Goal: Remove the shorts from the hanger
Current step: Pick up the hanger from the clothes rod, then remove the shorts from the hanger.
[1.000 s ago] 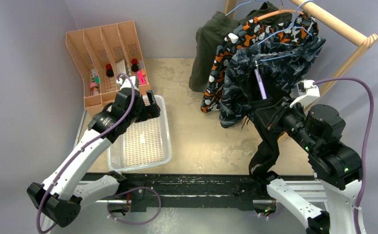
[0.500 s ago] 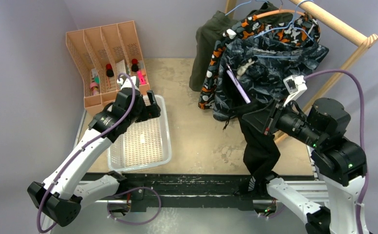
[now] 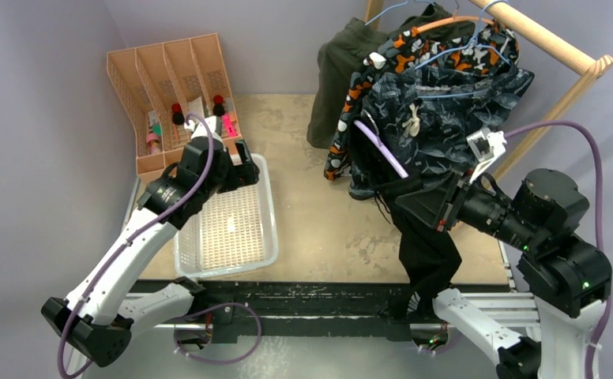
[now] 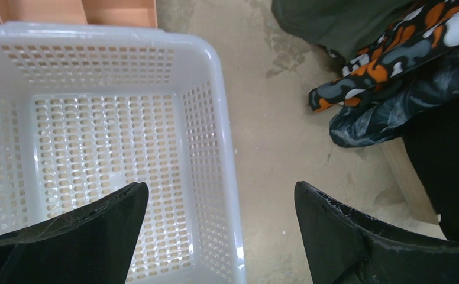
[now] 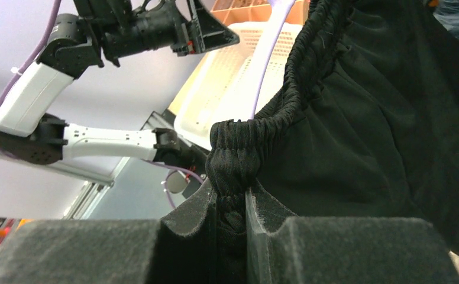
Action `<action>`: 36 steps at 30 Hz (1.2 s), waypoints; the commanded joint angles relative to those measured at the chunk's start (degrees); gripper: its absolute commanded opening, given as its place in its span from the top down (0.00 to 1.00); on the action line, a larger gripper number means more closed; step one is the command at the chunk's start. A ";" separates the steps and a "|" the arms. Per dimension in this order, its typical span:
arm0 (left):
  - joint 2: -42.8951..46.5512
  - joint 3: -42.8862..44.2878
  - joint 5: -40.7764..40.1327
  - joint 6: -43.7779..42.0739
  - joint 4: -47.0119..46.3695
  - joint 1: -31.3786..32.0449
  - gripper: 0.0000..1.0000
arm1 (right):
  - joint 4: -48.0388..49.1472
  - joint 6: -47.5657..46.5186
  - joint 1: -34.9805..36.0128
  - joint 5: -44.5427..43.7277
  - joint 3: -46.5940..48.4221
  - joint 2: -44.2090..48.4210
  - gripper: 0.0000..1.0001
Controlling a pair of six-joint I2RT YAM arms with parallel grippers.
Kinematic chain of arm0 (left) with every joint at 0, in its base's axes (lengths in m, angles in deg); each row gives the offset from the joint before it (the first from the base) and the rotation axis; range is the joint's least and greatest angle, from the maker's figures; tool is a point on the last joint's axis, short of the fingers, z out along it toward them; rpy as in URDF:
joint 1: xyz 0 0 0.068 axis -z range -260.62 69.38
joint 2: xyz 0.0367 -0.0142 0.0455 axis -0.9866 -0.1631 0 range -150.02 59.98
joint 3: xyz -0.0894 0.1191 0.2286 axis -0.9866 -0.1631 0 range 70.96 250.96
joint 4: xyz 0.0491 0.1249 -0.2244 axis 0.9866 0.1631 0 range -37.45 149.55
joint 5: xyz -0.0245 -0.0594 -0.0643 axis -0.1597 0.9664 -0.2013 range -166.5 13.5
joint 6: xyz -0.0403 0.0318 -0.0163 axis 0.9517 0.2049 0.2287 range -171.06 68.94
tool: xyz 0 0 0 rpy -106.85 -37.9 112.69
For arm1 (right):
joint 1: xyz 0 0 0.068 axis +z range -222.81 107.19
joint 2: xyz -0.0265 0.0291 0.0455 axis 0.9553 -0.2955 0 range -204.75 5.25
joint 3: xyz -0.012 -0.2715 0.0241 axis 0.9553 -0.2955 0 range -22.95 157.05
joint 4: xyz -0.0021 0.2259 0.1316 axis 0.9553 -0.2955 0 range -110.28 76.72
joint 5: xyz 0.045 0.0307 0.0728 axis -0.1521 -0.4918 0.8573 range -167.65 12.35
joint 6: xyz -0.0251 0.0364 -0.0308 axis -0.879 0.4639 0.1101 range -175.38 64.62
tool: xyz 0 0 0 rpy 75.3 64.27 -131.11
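Black shorts [image 3: 428,245] clamped in right jaws have swung the purple hanger [image 3: 382,148] leftward; left jaws gape.

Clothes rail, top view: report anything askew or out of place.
The lilac hanger slants steeply across the blue-grey camouflage shorts instead of hanging level; the black shorts stretch down to the right gripper, which pinches their bunched waistband.

The left arm [image 3: 122,260] at seven o'clock and the right arm [image 3: 560,260] at five wear white shells between black joints, trail purple cables [image 3: 560,124], and end in black wedge-shaped fingers [image 4: 357,236]; green lights [image 3: 584,285] dot the right.
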 commanded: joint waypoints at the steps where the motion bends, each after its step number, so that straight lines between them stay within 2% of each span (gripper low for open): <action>1: 0.31 5.38 -2.78 0.47 0.35 -0.08 0.06 | 10.55 -2.05 0.13 9.69 3.11 -3.89 1.00; 4: 0.61 6.35 -3.95 1.38 0.65 -0.08 0.06 | 13.72 -1.66 0.13 14.37 3.03 -5.22 1.00; 9: 1.46 7.26 -5.28 2.55 0.75 -0.08 0.06 | 15.87 -2.21 0.11 17.05 1.37 -6.60 1.00; 18: 4.32 6.36 -5.96 3.98 0.33 -0.08 0.05 | 19.33 -3.58 0.13 19.42 -7.09 -7.19 1.00; 22: 4.17 4.67 -2.80 4.72 -4.59 -0.10 0.05 | 25.18 -2.14 0.13 20.81 -12.34 -7.44 1.00; 27: 2.26 2.59 1.51 6.50 -13.79 -0.08 0.05 | 26.35 -4.85 0.13 20.20 -13.30 -9.65 1.00; 34: -3.23 -0.62 18.06 9.69 -30.19 -0.08 0.13 | 30.65 -4.40 0.13 20.71 -18.27 -9.91 1.00; 36: -6.18 -0.37 21.78 9.12 -31.21 -0.08 0.18 | 33.55 -2.63 0.13 22.06 -19.50 -9.14 1.00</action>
